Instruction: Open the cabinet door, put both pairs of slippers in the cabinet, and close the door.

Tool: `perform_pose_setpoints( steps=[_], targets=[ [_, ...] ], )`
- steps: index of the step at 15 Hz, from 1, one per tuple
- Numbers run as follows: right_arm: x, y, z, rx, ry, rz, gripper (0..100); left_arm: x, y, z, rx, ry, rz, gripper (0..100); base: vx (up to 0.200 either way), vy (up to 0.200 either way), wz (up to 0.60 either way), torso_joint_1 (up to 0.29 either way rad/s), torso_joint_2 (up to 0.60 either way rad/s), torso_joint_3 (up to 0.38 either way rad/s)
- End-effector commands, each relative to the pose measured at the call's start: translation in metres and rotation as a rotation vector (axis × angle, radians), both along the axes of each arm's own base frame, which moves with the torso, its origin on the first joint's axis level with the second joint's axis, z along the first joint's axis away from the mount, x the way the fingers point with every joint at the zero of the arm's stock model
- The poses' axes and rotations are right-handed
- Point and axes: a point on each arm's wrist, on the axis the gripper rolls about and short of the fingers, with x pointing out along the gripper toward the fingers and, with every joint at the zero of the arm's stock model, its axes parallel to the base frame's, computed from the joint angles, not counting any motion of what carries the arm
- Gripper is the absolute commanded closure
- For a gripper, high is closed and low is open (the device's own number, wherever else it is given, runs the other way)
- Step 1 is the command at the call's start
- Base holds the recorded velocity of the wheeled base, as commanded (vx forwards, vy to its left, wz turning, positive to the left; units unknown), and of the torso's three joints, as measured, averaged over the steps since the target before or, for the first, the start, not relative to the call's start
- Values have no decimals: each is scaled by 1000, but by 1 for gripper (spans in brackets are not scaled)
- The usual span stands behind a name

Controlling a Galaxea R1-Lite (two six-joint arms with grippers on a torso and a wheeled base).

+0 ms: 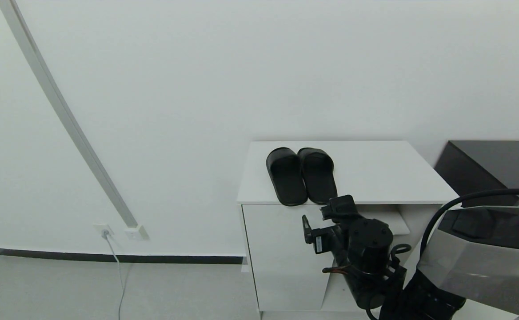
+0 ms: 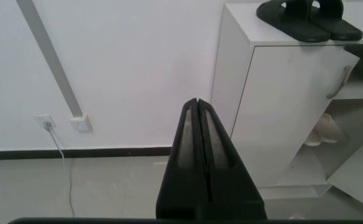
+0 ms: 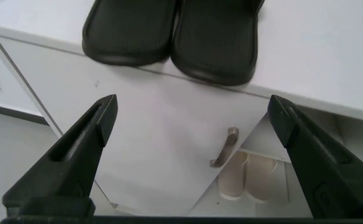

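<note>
A pair of black slippers (image 1: 301,175) (image 2: 309,15) (image 3: 172,34) lies side by side on the top of the white cabinet (image 1: 375,173), near its front edge. My right gripper (image 1: 319,222) (image 3: 192,104) is open in front of the cabinet, just below the black pair and facing the door. The door's metal handle (image 3: 225,147) (image 2: 337,83) sits between its fingers, farther off. A light-coloured pair of slippers (image 3: 250,177) (image 2: 327,127) stands on a shelf in the cabinet's open right side. My left gripper (image 2: 197,102) is shut and empty, left of the cabinet.
A dark piece of furniture (image 1: 490,164) stands right of the cabinet. On the wall to the left are a slanting grey conduit (image 1: 64,111) and a socket with a cable (image 1: 104,231) hanging to the floor. The floor left of the cabinet is free.
</note>
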Motion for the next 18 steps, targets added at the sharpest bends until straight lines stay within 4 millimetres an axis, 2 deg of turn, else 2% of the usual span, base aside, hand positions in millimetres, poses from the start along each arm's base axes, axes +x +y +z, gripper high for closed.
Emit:
perform_pose_setpoints(
  steps=[1, 5, 8, 10, 14, 15, 18],
  targets=[
    [0, 0, -2, -5, 4, 0, 0, 0, 0, 0, 0, 0, 0, 100, 0, 0, 0, 188, -373, -198],
    [-2, -1, -3, -7, 8, 19, 0, 0, 0, 0, 0, 0, 0, 100, 0, 0, 0, 162, -344, -183],
    [-1, 0, -5, -9, 0, 38, 0, 0, 0, 0, 0, 0, 0, 100, 0, 0, 0, 28, -47, -26],
    [2, 4, 1, 6, -31, 79, 0, 0, 0, 0, 1, 0, 0, 100, 0, 0, 0, 0, 0, 0],
    [28, 28, 34, 60, 40, 73, 0, 0, 0, 0, 1, 0, 0, 100, 0, 0, 0, 0, 0, 0],
    [34, 32, 55, 100, 105, 61, 0, 0, 0, 0, 1, 0, 0, 100, 0, 0, 0, 0, 0, 0],
    [41, 37, 89, 184, 231, -28, 0, 0, 0, 0, 4, 0, 0, 100, 0, 0, 0, 0, 0, 0]
  ],
)
